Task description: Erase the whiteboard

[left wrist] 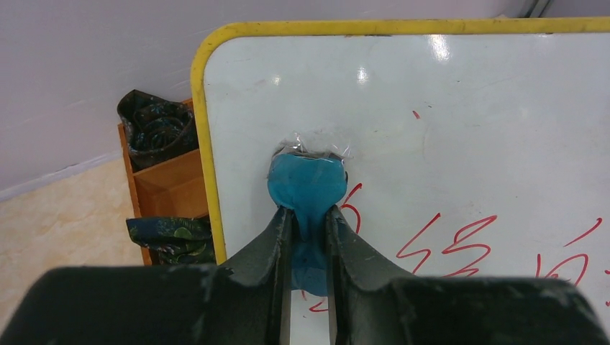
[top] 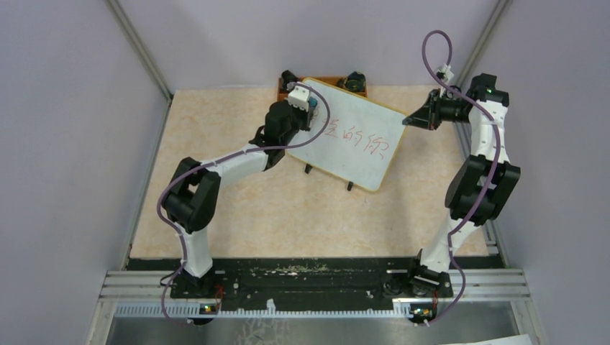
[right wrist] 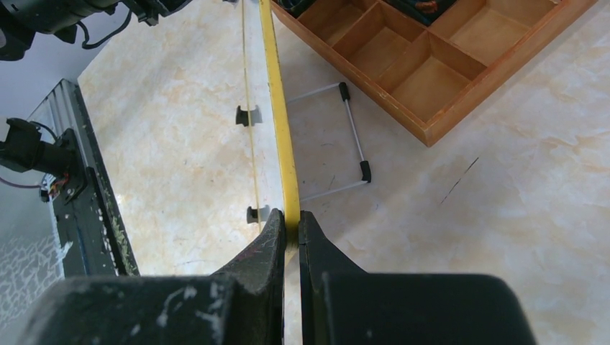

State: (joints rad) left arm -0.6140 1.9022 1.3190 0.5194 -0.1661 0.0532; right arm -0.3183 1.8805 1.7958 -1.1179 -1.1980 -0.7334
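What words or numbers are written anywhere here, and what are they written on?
"的你": red handwritten characters on the large white whiteboard with the yellow frame.
More red characters stand left of these. They are too sketchy to read and partly covered by the left gripper and its soft blue wiper.
No other words, labels or numbers can be read anywhere.

White whiteboard (top: 347, 136), yellow frame (left wrist: 203, 144), red writing (left wrist: 460, 244), blue pad (left wrist: 306, 183), orange-brown tray (right wrist: 489, 86), marbled table (right wrist: 503, 215)
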